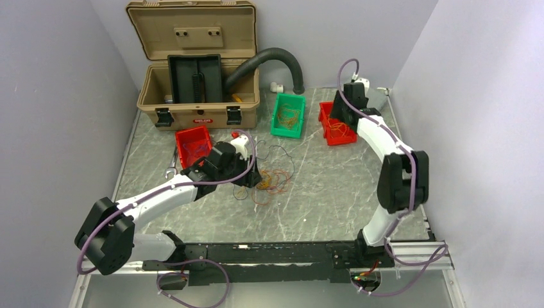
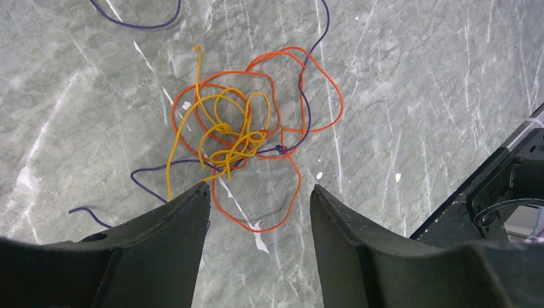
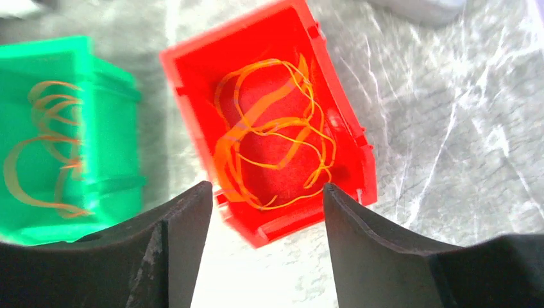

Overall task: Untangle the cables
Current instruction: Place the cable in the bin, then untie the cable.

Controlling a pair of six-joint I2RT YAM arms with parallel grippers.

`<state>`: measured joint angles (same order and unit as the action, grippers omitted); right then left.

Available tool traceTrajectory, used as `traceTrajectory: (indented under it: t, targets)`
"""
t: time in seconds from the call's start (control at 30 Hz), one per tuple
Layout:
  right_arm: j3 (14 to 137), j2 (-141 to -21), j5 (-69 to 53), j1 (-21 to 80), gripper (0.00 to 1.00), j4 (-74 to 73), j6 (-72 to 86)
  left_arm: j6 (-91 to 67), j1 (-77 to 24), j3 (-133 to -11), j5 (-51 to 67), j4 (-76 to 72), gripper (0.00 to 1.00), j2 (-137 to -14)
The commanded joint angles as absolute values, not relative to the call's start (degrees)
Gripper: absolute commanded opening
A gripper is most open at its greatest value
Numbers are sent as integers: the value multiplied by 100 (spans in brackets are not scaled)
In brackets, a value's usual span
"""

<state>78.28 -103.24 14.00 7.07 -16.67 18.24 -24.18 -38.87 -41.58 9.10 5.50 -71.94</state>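
A tangle of thin cables (image 1: 272,181) lies on the marble table mid-left. In the left wrist view the cables (image 2: 244,135) are orange, yellow and dark purple strands knotted together, flat on the table. My left gripper (image 2: 260,189) is open and empty, just above the near side of the tangle; an orange loop lies between its fingertips. In the top view my left gripper (image 1: 251,176) sits at the tangle's left edge. My right gripper (image 3: 266,189) is open and empty, hovering above the right red bin (image 3: 269,122), which holds loose orange and yellow wires.
A green bin (image 1: 288,115) with orange wires and the right red bin (image 1: 335,125) stand at the back. Another red bin (image 1: 194,144) stands back left before an open tan toolbox (image 1: 195,64). A black corrugated hose (image 1: 276,61) arches behind.
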Motion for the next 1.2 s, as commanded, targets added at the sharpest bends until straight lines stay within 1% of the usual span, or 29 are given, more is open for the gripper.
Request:
traceTrajectory:
  t: [0.0,0.03,0.1,0.17,0.27,0.3,0.43,0.53,0.7,0.77,0.9,1.0,1.17]
  targets:
    - [7469,-9398,1351,1116,70,-1509,1739,-2171,-3900,-4349,780,504,63,-7151]
    - [7357,-9250,1303,1248,72,-1515,1707,-2125,-3894,-4320,767,449,65,-7135]
    - [7002,-8886,1121,1524,78,-1401,1663,-2044,-3881,-4170,771,221,74,-7055]
    - [6457,-8419,711,1760,86,-1147,1678,-1953,-3842,-3982,896,-137,80,-6968]
    - [5624,-7776,-26,1998,98,-737,1931,-1803,-3757,-3812,1051,-430,83,-6967]
    - [5386,-7588,-160,2110,99,-658,2033,-1737,-3728,-3776,1093,-495,84,-6995]
    - [4843,-7178,-408,2608,97,-539,2149,-1597,-3634,-3564,1310,-854,86,-7078]
    - [4594,-7092,-558,2893,97,-337,2254,-1548,-3622,-3351,1467,-1184,90,-7069]
    - [4360,-7214,-950,3072,85,-43,2502,-1447,-3626,-3369,1580,-1043,92,-7194]
    - [4317,-7349,-1060,3120,82,143,2572,-1410,-3623,-3451,1548,-906,89,-7314]
    - [4278,-7659,-1276,3217,76,404,2699,-1412,-3623,-3738,1451,-558,79,-7702]
    - [4312,-7881,-1270,3317,72,395,2704,-1443,-3616,-3927,1292,-328,77,-7961]
    - [4426,-8324,-831,3483,65,101,2734,-1457,-3596,-3968,1184,-288,71,-8021]
